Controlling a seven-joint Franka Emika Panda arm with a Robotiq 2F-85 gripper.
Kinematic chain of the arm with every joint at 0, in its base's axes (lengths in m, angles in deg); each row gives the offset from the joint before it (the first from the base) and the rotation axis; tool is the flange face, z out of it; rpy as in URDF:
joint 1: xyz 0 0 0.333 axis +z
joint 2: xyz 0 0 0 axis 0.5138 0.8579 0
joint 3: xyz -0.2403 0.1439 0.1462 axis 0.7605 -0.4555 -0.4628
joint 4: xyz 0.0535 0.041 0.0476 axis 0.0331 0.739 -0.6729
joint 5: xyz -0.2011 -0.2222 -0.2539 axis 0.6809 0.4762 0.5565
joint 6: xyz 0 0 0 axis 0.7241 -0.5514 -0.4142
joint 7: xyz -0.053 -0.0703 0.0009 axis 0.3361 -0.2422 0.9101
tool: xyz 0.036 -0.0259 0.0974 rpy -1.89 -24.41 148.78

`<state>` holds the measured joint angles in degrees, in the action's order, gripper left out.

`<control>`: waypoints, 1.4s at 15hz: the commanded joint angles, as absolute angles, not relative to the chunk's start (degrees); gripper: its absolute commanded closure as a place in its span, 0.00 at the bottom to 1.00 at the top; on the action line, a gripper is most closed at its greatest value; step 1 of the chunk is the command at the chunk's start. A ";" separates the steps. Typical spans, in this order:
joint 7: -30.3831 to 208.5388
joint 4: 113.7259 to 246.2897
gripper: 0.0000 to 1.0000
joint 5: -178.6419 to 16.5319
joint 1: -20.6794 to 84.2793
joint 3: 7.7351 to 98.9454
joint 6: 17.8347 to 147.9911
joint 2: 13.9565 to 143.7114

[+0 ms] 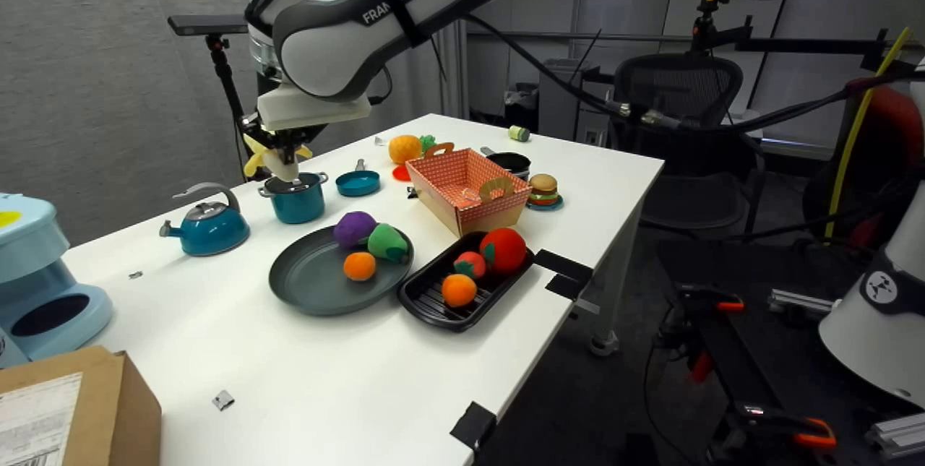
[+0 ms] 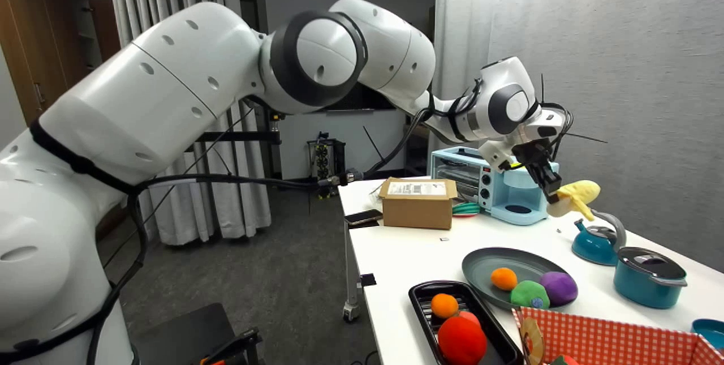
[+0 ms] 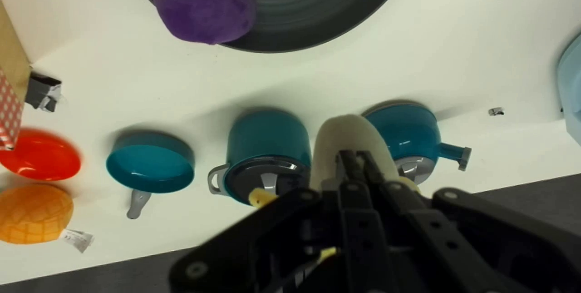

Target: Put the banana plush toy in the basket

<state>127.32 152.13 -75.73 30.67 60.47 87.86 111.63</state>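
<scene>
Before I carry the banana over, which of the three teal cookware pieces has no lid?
The teal pan, rightmost of the three in both exterior views: its top is open, while the pot and the kettle are lidded.

The white table (image 1: 303, 372) carries a basket (image 1: 495, 217), dark plate (image 1: 311, 278), black tray (image 1: 431, 298), teal pot (image 1: 300, 206) and teal kettle (image 1: 215, 233).

Bare strip of table (image 3: 345, 75) runs between plate (image 1: 311, 274) and pot (image 1: 300, 204). Obstacles below gripper (image 3: 357, 160): pot and kettle (image 1: 214, 229), narrow gap between them. Low pan (image 1: 358, 183) lies between pot and basket (image 1: 436, 201). Basket is open-topped; tray (image 1: 431, 298) sits just beside one end.
</scene>
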 commanded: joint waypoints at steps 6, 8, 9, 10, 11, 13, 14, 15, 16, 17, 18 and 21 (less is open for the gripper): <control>139.23 178.55 0.99 -73.74 37.63 69.35 97.99 96.86; 142.77 183.81 0.99 -73.21 38.59 71.32 99.41 94.02; 144.29 186.50 0.99 -72.80 39.00 72.20 100.21 92.54; 145.58 189.20 0.99 -72.58 39.15 72.82 101.21 91.02; 146.95 192.02 0.99 -72.15 39.45 73.60 102.34 89.49; 148.84 197.26 0.99 -71.13 39.67 74.81 104.64 86.65; 149.78 199.21 0.99 -70.52 39.74 75.34 105.42 85.60; 150.72 201.10 0.99 -69.89 39.75 75.78 106.15 84.56; 151.58 202.58 0.99 -69.25 39.75 76.20 106.64 83.71; 152.47 203.90 0.99 -68.55 39.73 76.56 106.99 82.93; 153.23 205.02 0.99 -67.98 39.63 76.76 107.18 82.17; 155.62 207.87 0.99 -66.52 39.06 76.56 106.99 80.06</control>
<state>151.54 202.83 -69.53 38.24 75.71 105.32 84.27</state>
